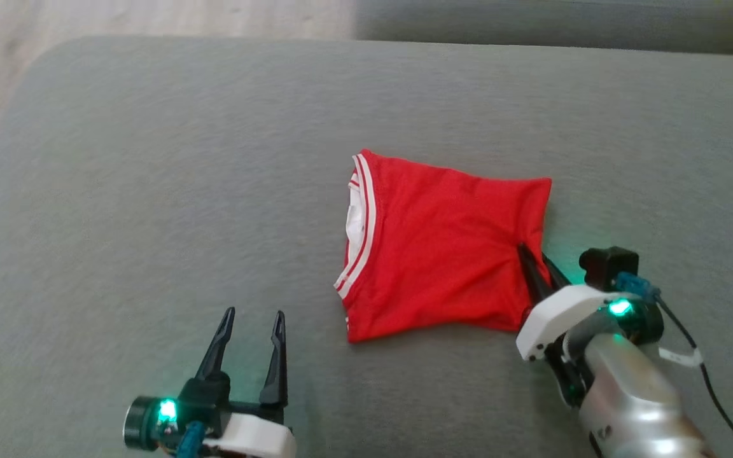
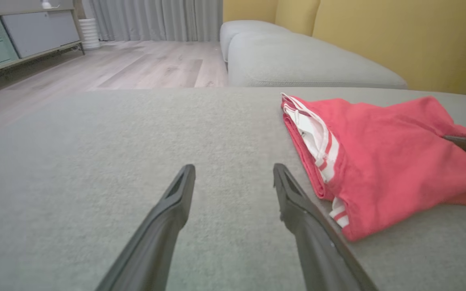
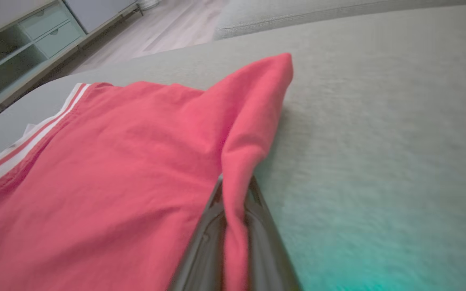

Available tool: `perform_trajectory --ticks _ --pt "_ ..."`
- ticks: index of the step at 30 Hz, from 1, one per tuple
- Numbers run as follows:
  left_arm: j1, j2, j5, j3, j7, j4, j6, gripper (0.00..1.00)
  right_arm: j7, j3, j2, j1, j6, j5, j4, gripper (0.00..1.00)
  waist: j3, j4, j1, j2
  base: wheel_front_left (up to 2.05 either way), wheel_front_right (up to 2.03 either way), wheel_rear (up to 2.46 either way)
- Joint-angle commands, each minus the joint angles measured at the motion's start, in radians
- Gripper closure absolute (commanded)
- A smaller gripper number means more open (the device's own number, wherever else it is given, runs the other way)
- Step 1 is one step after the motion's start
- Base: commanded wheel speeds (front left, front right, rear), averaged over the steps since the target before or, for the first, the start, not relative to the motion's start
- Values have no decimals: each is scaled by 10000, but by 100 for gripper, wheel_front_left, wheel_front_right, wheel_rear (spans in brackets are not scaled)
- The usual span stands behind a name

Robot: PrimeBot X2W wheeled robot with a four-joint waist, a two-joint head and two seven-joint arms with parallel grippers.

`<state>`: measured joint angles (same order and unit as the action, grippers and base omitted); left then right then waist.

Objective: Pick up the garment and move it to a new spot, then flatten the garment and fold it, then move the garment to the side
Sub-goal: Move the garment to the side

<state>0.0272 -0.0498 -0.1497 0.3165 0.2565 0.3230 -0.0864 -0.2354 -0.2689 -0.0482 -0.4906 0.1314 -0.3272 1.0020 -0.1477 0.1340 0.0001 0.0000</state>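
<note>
Your right gripper [image 1: 532,253] is pinching the red garment [image 1: 443,248]. A fold of its right edge is squeezed tight between the two fingers. The garment lies folded on the grey cushion [image 1: 150,191]. Your left gripper [image 1: 255,312] has its jaws apart with nothing between them. The garment sits near those jaws, off to their right, not touching.

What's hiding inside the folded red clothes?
White inner fabric peeks out at the striped open edge of the garment. Deeper inside is covered by the red top layer and cannot be seen. The right gripper pinches a fold at the opposite edge.
</note>
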Motion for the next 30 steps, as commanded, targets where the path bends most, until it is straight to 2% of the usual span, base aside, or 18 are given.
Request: perform_trajectory --ticks 1,9,15,19,24,30 --pt "486 -5 -14 -362 53 -268 40 0 -160 -231 -21 310 -7 -122 -175 100 181 -944 -1 0 0 0 0" --pt "841 -5 62 -504 53 -200 112 0 -258 -811 -21 983 -7 -579 -867 100 147 -3688 -1 0 0 0 0" --pt "1030 -5 155 -469 53 -109 206 0 -261 -845 -20 1227 -7 -688 -1489 100 -36 -4914 -1 0 0 0 0" --pt "1122 -5 164 -390 53 -95 217 0 -262 -710 -20 1249 -7 -647 -1775 100 -165 -5176 -1 0 0 0 0" --pt "1207 -5 184 -211 53 -27 238 0 -263 -317 -41 928 -7 -238 -1991 100 -356 -5143 -1 0 0 0 0" --pt "1259 -5 198 -56 53 13 247 0 -263 217 -559 -58 -7 313 -1955 100 -556 -4879 -1 0 0 0 0"
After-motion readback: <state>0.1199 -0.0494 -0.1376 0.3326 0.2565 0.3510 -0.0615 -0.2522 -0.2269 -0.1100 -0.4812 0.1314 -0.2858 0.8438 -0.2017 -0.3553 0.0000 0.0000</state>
